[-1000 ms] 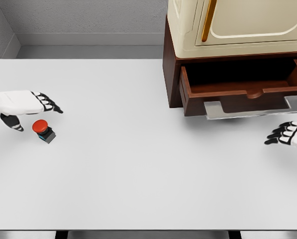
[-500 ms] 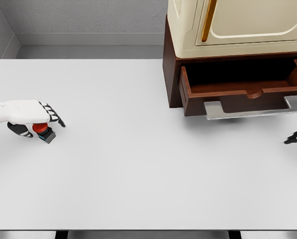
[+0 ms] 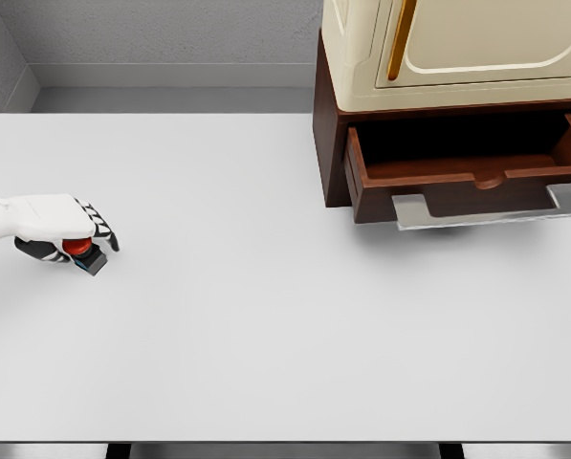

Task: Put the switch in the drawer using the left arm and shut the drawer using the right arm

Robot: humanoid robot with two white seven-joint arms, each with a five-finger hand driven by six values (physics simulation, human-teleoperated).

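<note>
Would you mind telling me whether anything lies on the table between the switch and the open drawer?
Nothing visible does. The switch sits under the left hand at the table's left, and bare table runs across to the open drawer at the right.

A wide white tabletop (image 3: 266,316) carries everything here. At its far right stands a dark brown cabinet (image 3: 331,143) with a cream unit on top, its drawer (image 3: 457,172) pulled open over the surface. Near the left edge sits a small switch (image 3: 87,255) with a red button.
</note>
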